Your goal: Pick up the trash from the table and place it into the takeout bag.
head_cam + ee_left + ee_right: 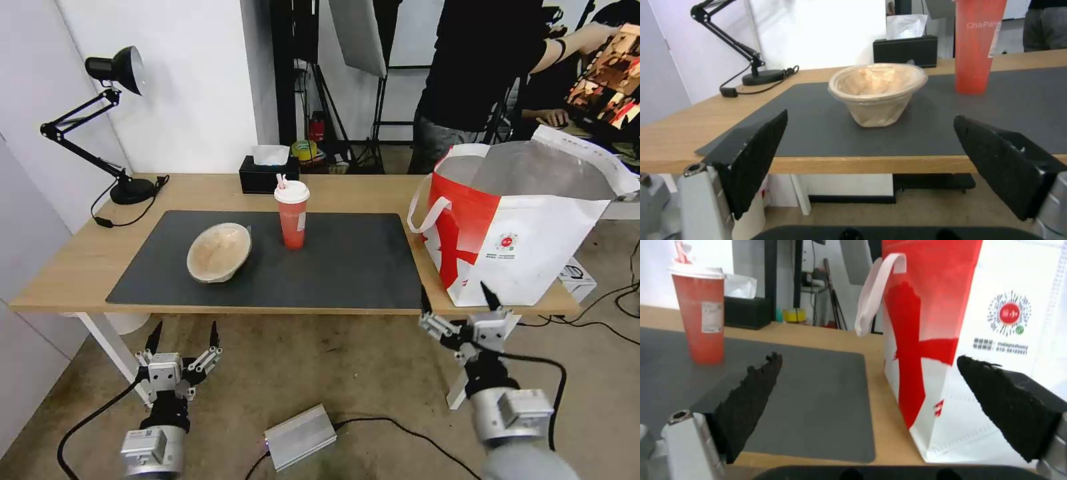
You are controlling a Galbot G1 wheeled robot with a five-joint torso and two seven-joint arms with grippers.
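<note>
Light-wood table (80, 267), grey mat (347, 267) | beige bowl (219, 252) tilted on mat, apparently empty; red cup (292, 215) upright beside it | takeout bag (527, 227) open at table's right end | left gripper (184, 337) and right gripper (457, 299) spread wide, empty, below the near edge

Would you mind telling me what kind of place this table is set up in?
Probably a studio or lab staged as a desk: a light stand with a reflector panel behind the table, cables on bare floor, a desk lamp.

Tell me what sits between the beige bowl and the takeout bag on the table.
The red-orange drink cup stands on the dark grey mat between the beige bowl and the takeout bag, as the head view shows.
</note>
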